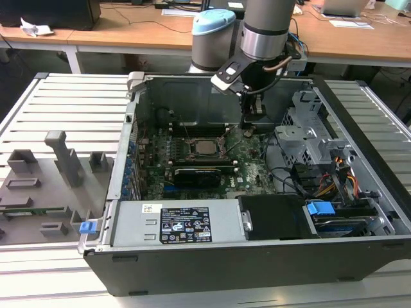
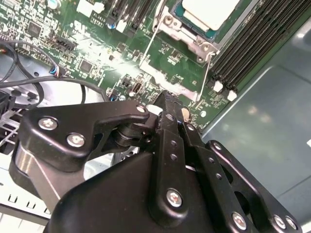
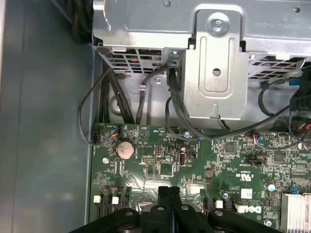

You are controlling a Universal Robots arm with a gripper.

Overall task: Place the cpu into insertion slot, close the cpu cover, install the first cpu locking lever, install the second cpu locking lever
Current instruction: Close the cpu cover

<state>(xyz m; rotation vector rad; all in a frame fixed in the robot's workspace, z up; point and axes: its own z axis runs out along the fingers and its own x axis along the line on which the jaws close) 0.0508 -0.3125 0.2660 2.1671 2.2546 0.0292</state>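
Seating looks done: silver-grey square cpu (image 2: 209, 9) lies in its silver-rimmed insertion slot (image 2: 192, 41), so the black gripper (image 2: 169, 99) hangs beside, clenched empty.

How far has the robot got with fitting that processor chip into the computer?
Seating looks done: the cpu sits in place, with the cpu cover still standing open beside it. In hand: nothing; the hand is shut and empty, poised over the motherboard nearby. Left: two thin wire locking levers seem to stick out unlatched, though that is hard to judge.
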